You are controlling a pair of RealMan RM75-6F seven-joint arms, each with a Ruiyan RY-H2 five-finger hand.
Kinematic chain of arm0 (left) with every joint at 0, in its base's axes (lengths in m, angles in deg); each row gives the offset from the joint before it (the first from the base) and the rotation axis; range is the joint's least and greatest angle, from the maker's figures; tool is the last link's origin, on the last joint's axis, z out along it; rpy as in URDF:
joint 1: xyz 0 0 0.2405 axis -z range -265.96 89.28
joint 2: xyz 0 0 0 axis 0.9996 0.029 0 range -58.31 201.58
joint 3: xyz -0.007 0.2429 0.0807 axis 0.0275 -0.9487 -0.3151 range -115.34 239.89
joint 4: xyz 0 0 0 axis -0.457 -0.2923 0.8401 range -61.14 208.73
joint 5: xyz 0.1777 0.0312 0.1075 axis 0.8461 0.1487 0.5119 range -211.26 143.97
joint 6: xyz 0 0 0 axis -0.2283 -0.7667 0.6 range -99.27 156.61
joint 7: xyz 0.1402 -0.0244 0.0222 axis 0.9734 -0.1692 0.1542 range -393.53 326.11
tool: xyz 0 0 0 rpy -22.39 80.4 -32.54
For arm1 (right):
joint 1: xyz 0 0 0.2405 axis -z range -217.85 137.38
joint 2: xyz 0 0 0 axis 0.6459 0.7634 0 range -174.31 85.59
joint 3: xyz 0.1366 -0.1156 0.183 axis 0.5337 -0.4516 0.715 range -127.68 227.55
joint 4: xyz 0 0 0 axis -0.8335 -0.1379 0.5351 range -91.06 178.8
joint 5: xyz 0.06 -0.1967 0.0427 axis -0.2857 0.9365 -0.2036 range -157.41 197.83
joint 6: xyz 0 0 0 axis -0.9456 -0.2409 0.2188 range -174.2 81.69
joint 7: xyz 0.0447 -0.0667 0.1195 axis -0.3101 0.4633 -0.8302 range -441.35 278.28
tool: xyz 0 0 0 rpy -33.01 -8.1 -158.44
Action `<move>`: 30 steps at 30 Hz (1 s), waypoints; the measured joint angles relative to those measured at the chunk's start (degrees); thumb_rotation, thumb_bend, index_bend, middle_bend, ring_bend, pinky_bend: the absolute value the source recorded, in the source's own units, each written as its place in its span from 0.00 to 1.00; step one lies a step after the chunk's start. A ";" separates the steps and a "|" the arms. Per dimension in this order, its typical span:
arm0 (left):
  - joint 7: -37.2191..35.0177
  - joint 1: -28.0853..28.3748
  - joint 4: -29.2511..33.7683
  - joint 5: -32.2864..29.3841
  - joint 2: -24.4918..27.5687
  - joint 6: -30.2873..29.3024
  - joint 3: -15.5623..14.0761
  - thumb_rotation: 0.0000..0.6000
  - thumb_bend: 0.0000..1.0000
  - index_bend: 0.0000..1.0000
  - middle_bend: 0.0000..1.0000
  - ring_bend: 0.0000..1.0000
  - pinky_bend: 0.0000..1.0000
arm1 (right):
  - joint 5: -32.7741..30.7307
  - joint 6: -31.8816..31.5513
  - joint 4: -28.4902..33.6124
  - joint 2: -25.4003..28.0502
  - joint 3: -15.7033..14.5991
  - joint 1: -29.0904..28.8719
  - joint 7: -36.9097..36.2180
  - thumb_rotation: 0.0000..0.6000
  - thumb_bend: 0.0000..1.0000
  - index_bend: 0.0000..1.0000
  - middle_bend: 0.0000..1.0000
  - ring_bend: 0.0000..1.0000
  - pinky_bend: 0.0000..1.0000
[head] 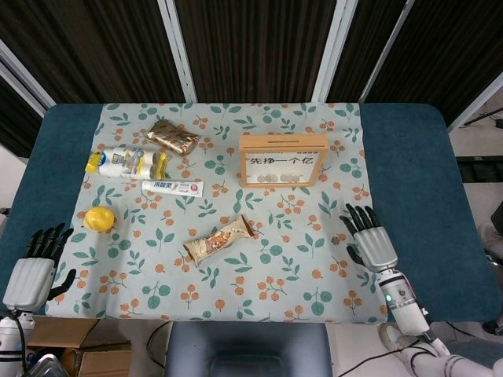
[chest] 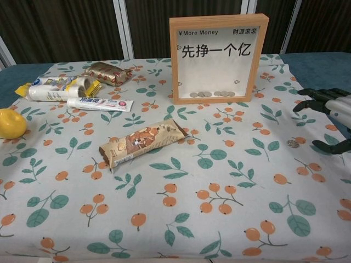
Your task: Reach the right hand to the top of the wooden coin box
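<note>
The wooden coin box (head: pixel 283 159) (chest: pixel 218 59) stands upright on the floral cloth at the back centre-right, with a white front panel bearing Chinese characters and several coins in its bottom. My right hand (head: pixel 371 239) (chest: pixel 332 112) hovers open over the cloth's right part, well in front of and to the right of the box, fingers spread and pointing away from me. A loose coin (head: pixel 335 240) (chest: pixel 293 143) lies just left of it. My left hand (head: pixel 35 265) stays open at the table's front left corner, holding nothing.
A snack bar (head: pixel 220 240) lies mid-cloth. At the left are a lemon (head: pixel 99 218), a toothpaste box (head: pixel 172 188), a white and yellow packet (head: pixel 127 162) and a golden wrapper (head: pixel 172 137). Blue table (head: pixel 424 173) shows on both sides of the cloth.
</note>
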 measured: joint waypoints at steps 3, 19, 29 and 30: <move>0.05 0.08 -0.03 0.10 -0.02 0.07 -0.04 1.00 0.38 0.00 0.00 0.00 0.00 | -0.12 -0.15 -1.91 -1.61 0.12 -0.47 -1.06 1.00 0.52 0.42 0.01 0.00 0.00; 0.15 0.44 -0.14 -0.16 -0.02 0.84 -0.09 1.00 0.38 0.00 0.00 0.00 0.00 | -0.82 0.98 -6.27 -4.85 -0.56 -1.56 -4.44 1.00 0.52 0.55 0.04 0.00 0.00; 0.02 0.44 -0.05 -0.22 0.17 0.72 -0.04 1.00 0.38 0.00 0.00 0.00 0.00 | -1.22 1.73 -7.07 -5.56 -0.85 -2.00 -4.76 1.00 0.52 0.55 0.04 0.00 0.00; 0.02 0.44 -0.06 -0.24 0.19 0.73 -0.05 1.00 0.38 0.00 0.00 0.00 0.00 | -1.24 1.76 -7.14 -5.63 -0.89 -2.02 -4.76 1.00 0.52 0.55 0.04 0.00 0.00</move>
